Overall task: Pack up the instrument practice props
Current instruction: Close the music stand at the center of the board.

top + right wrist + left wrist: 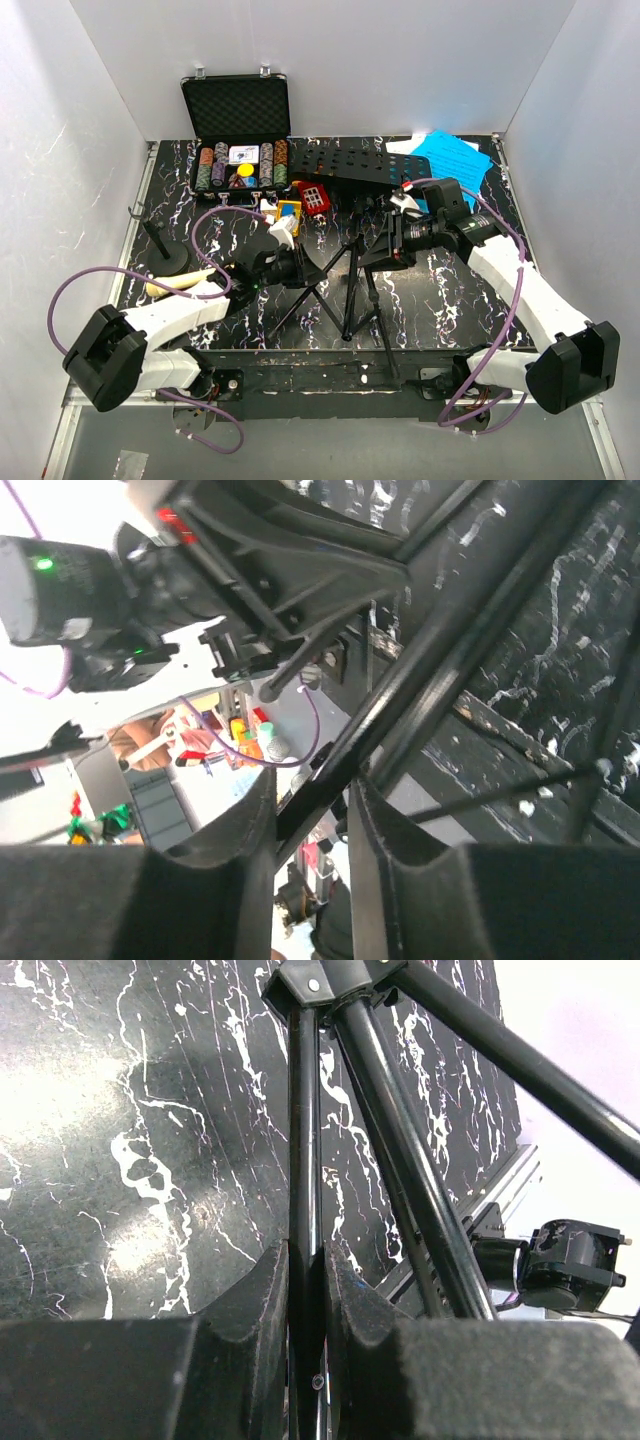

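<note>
Stretching across the middle of the black marbled desk (455, 300), the black music stand (350, 290) was seen with its tripod legs spread toward the near edge and its hole-punched panel (355, 165) at the far side. The panel's right end reached the blue sheet-music pages (455, 158), which were fanned out in the far right corner.

The left pincer (287, 266) was brought in from the left and was clenched on one thin black leg of the stand. In the left wrist view both pads were pressed against that leg, with no gap on either side, just below the hub where the legs join.

The right pincer (386, 245) was set against the stand's shaft from the right. In the right wrist view a black rod of the stand was straddled by its two fingers, which stood close on both sides. Whether the pads were already pressing on the rod could not be told.

Well to the left, the cream microphone (180, 283) was laid flat near the desk's left edge, partly covered by the left arm. The small black round-based mic stand (165, 255) was stood upright just behind it.

At the far edge an open black case of poker chips (238, 140) was placed, lid raised, and a few small coloured toy blocks (300, 205) were scattered just in front of it, between the case and the stand.
</note>
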### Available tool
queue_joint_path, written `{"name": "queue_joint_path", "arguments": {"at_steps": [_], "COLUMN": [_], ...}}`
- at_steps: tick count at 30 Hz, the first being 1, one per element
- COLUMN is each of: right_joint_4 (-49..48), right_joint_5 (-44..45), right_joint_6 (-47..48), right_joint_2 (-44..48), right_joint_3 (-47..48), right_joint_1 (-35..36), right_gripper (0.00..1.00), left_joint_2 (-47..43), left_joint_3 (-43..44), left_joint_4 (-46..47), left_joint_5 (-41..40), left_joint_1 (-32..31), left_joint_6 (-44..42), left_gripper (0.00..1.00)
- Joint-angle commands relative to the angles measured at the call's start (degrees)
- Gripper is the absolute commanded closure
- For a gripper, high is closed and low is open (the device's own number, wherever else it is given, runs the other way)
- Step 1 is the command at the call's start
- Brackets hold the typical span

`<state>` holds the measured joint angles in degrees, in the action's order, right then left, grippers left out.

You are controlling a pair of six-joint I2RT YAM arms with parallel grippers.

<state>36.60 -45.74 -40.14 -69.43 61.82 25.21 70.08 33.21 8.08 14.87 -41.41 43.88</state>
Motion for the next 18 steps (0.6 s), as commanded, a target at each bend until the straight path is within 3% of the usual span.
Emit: {"name": "queue_joint_path", "arguments": {"at_steps": [1,4,18], "right_joint_4": [0.41,0.23,-1.62], "right_joint_5": [0.56,1.43,6.97], "right_joint_6": [2.53,2.43,3.22], "right_joint_2": [0.35,-0.35,-3.08], "right_joint_3": [-0.21,-0.21,0.75], "right_joint_1": [1.42,1.94,3.7], "right_gripper": [0.82,0.99,0.99], "left_joint_2": [-0.92,-0.39,2.25], "left_joint_3": [7.39,9.06,11.7], "left_joint_4": [13.01,13.81,18.9], "left_joint_5": [2.18,2.53,5.6], "left_joint_1": [0.01,0.01,-0.86], "left_joint_6": [1.82,2.26,8.41], "left_gripper": [1.0,1.0,1.0]}}
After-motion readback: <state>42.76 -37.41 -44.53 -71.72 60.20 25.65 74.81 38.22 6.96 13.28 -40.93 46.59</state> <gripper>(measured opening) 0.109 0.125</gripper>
